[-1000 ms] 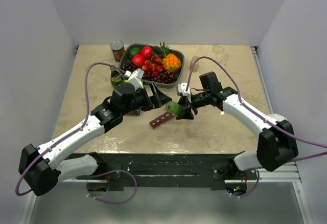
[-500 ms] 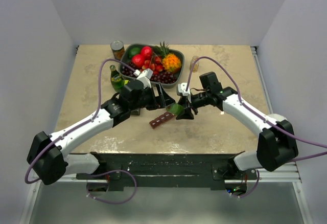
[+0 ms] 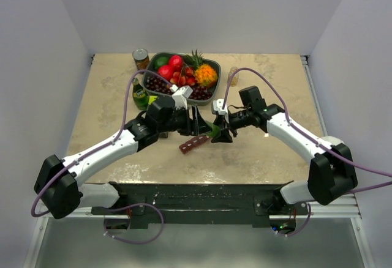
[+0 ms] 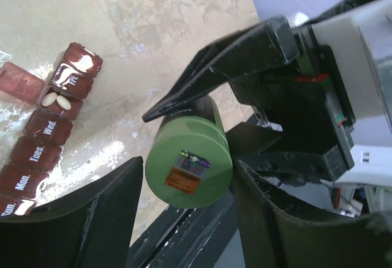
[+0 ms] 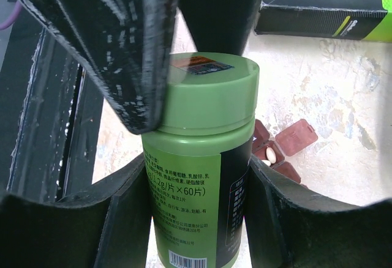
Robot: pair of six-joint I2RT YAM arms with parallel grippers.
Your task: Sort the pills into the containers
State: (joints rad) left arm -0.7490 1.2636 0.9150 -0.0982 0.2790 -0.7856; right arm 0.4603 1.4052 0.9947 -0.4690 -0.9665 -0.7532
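A beige marbled tabletop (image 3: pixel 275 90) is seen from above, with two white robot arms reaching in from its near edge and meeting at the middle. At the back sits a dark tray (image 3: pixel 217 69) heaped with fruit. A small tin can (image 3: pixel 141 57) stands to the tray's left, a green glass bottle (image 3: pixel 139 95) just in front of the can, and a small amber bottle (image 3: pixel 233 75) to the tray's right. In the right wrist view a black-and-green box (image 5: pixel 324 11) lies on the tabletop beyond the arms.

The maroon pill organiser (image 4: pixel 37 139) lies flat near the middle of the tabletop, just in front of the two tools, with nothing touching it. Its closed lids read Sun., Mon., Tues. and Wed. The next compartment is open, its lid flipped outward, with two white pills (image 4: pixel 56 100) inside. From the right wrist camera the bottle and fingers hide most of the strip.

A green pill bottle (image 5: pixel 196 188) hangs above the tabletop between the tools. The right tool (image 5: pixel 197 170) pinches its labelled body, one finger pressed to each side. The bottle's green cap (image 4: pixel 188 170), which carries an orange sticker, points toward the left tool (image 4: pixel 188 176). That tool is partly spread, with a finger on each side of the cap and right up against it. Whether it already squeezes the cap cannot be told.
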